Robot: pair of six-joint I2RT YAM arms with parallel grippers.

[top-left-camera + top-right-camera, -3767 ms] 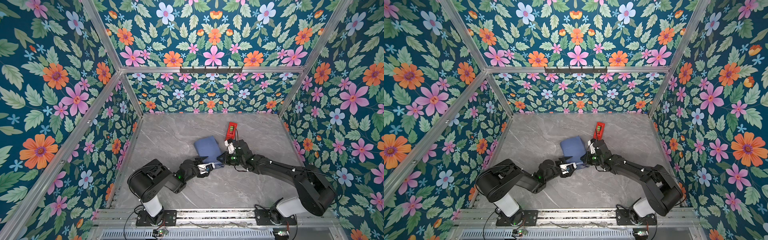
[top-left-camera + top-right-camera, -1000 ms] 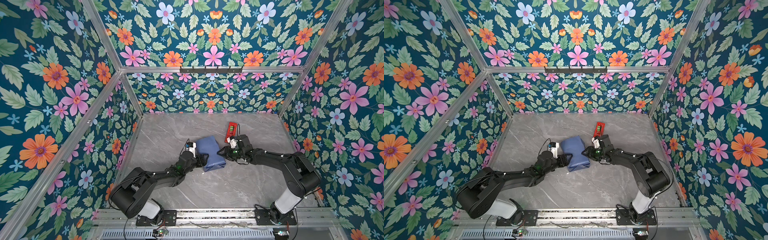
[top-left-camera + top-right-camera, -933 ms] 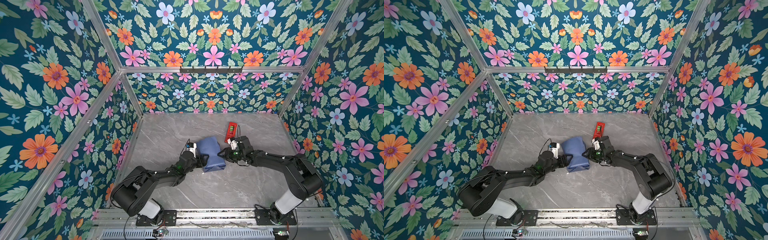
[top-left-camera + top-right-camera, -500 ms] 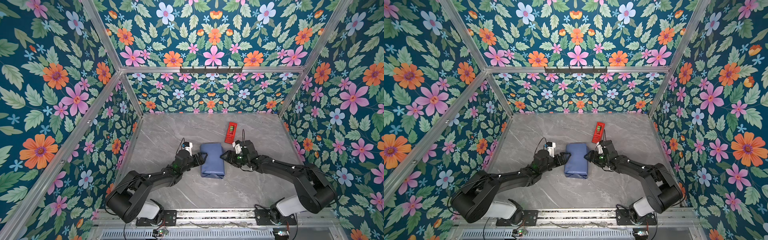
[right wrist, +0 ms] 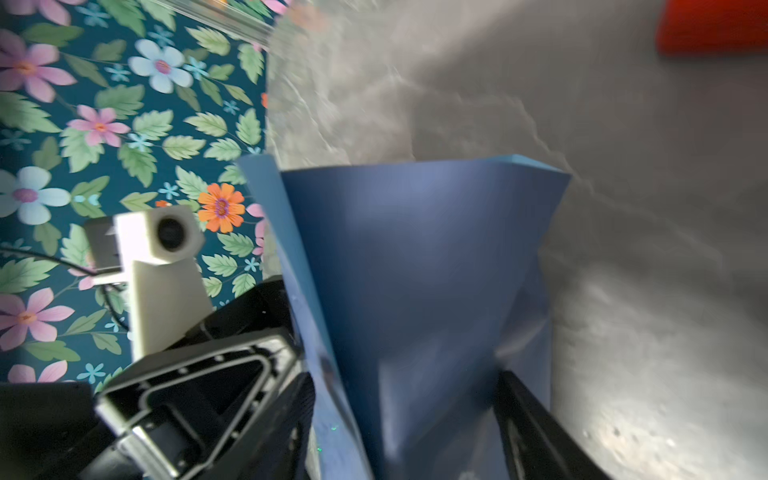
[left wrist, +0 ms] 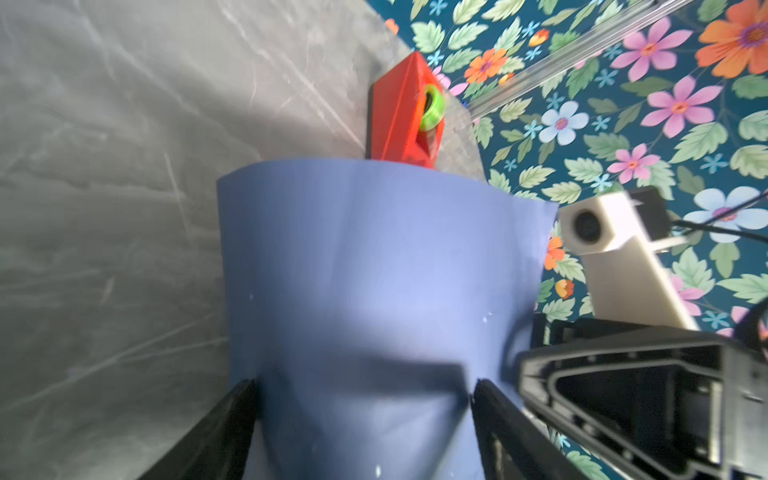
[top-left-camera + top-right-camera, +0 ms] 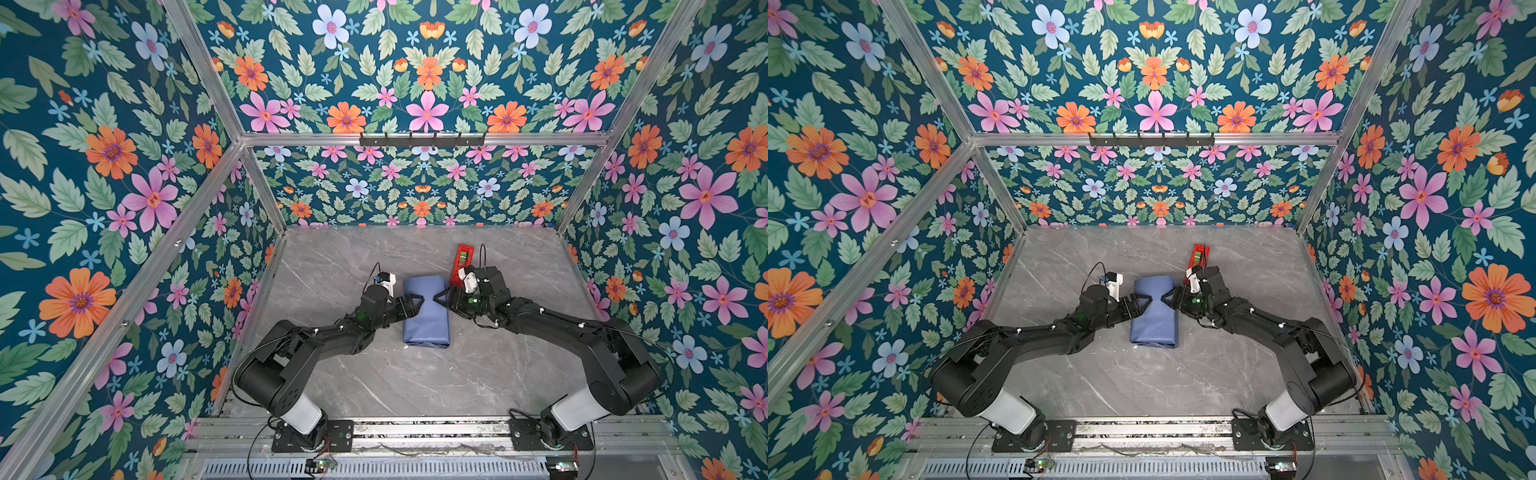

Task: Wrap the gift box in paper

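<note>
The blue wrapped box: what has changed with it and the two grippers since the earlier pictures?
The wrapped box, askew before, now lies flat and straight. The left gripper and right gripper moved from its near end to its two sides and reach over its top, jaws open. The tape dispenser stayed in place.

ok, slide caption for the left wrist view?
Left jaws spread astride the blue paper, red tape dispenser beyond, right wrist camera alongside.

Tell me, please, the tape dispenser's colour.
The tape dispenser is red, clearest in the left wrist view.
</note>
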